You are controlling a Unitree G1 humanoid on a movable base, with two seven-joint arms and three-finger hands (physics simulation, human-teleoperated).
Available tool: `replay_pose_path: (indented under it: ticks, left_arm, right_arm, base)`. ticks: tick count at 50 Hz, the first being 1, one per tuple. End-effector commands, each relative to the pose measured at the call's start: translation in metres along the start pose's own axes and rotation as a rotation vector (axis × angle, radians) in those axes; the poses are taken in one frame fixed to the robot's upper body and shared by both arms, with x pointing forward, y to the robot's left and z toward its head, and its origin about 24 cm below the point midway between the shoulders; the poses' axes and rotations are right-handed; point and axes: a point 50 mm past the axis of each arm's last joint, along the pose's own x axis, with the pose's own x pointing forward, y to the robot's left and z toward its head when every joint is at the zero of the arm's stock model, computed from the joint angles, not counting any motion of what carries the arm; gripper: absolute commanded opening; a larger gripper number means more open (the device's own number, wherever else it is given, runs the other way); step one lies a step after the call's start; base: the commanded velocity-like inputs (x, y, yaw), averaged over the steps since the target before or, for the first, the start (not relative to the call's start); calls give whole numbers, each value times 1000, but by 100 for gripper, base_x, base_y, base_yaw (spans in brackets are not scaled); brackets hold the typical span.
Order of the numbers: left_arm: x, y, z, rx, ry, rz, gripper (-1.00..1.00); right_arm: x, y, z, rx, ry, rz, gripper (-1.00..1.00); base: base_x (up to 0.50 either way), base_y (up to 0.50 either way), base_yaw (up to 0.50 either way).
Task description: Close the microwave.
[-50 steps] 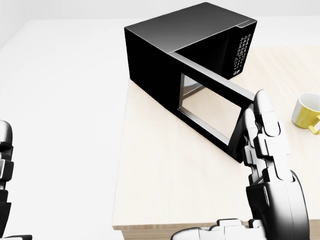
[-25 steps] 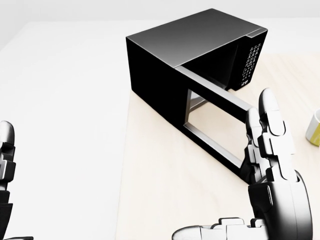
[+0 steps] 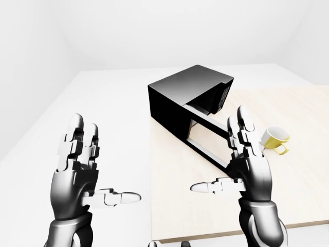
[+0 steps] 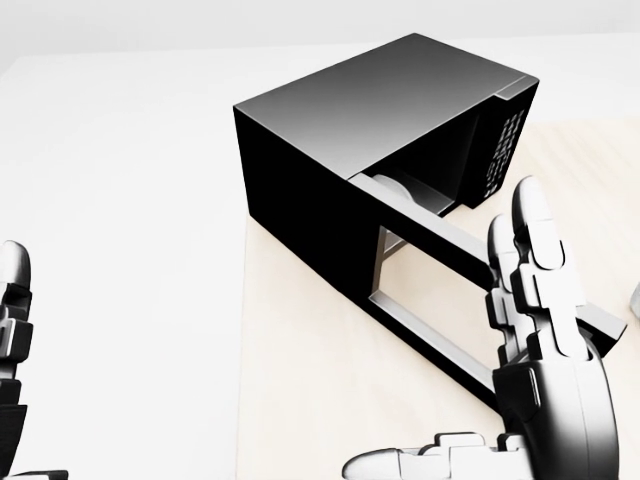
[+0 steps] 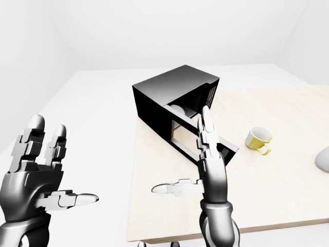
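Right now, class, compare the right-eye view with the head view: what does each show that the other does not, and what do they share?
Only the right-eye view shows the yellow mug, a grey object at its right edge, and the whole open left hand. The head view shows nothing extra, only the keypad closer. Both share the microwave, its open door, the open right hand and the wooden table.

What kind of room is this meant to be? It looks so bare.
Probably a stripped-down kitchen in a simulator, though that is a guess. A black microwave with its door swung open sits on a pale wooden table, a yellow mug stands nearby, and plain white walls surround it.
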Motion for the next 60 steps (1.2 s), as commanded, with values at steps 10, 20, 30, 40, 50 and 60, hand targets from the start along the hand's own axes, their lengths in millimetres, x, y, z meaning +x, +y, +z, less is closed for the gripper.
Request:
replay_pose_path:
  ticks: [10,20,30,40,50,60]
  left_arm:
    - [1,2,0,-7,-7,8,100]
    - [1,2,0,-5,-7,12,100]
    - [1,1,0,-8,-3,12,100]
    - [0,1,-1,-6,4,13,100]
    - [0,0,-2,-5,6,11,100]
    - [0,1,-2,-5,10,11,100]
  right_arm:
    - [0,3,-4,-5,18,14,100]
    - [0,11,-18,-5,73,52,100]
    - [3,20,-48,-9,181,86,100]
    - [5,24,-68,-19,251,89,100]
    - [9,26,-92,1,313,86,100]
    - [11,25,-104,2,333,76,100]
  base:
    - [0,0,0]
    - [0,0,0]
    - [0,0,0]
    - [0,0,0]
    - [0,0,0]
    - [0,0,0]
